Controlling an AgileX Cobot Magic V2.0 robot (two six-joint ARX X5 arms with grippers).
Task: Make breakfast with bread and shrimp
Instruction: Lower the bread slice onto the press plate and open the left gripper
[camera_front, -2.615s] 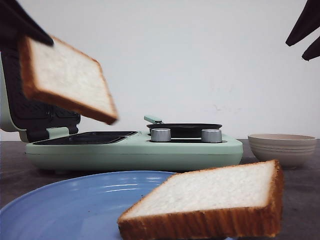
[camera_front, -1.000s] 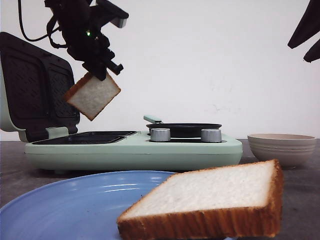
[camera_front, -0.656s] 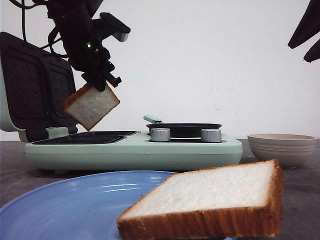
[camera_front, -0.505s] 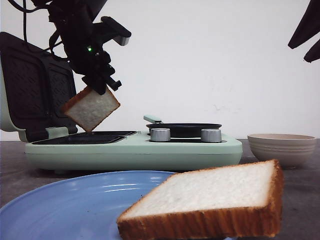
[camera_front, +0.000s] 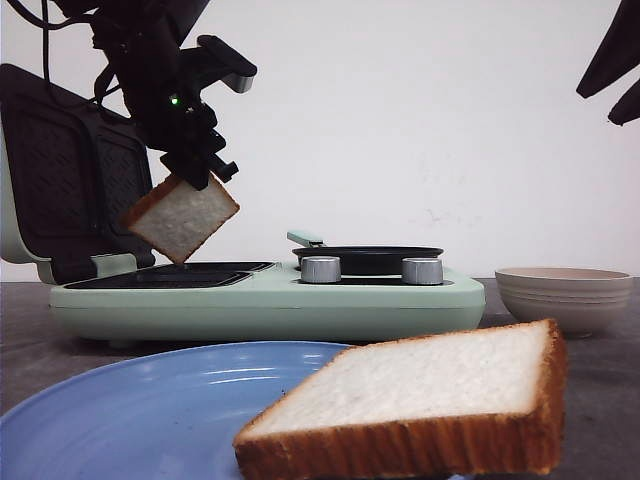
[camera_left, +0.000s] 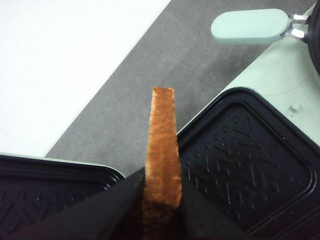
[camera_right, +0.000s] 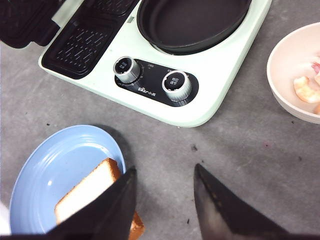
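Observation:
My left gripper (camera_front: 196, 172) is shut on one slice of bread (camera_front: 182, 217), which hangs tilted just above the open sandwich maker's black grill plate (camera_front: 170, 275). In the left wrist view that slice (camera_left: 162, 145) shows edge-on, its brown crust pinched between my fingers (camera_left: 115, 205) over the grill plate (camera_left: 250, 165). A second bread slice (camera_front: 430, 400) lies on the blue plate (camera_front: 130, 410). Pink shrimp (camera_right: 306, 89) lie in the beige bowl (camera_right: 285, 70). My right gripper (camera_right: 165, 170) hangs open and empty, high over the table beside the plate (camera_right: 55, 165).
The mint-green breakfast maker (camera_front: 270, 300) has its lid (camera_front: 70, 180) standing open at the left, a round black pan (camera_right: 192, 20) with a mint handle (camera_left: 250, 26), and two silver knobs (camera_right: 126, 67). The bowl (camera_front: 565, 295) stands right of it.
The left gripper carried its slice away from the camera, over to the sandwich maker, then lowered it slightly toward the grill plate. The right arm has not moved.

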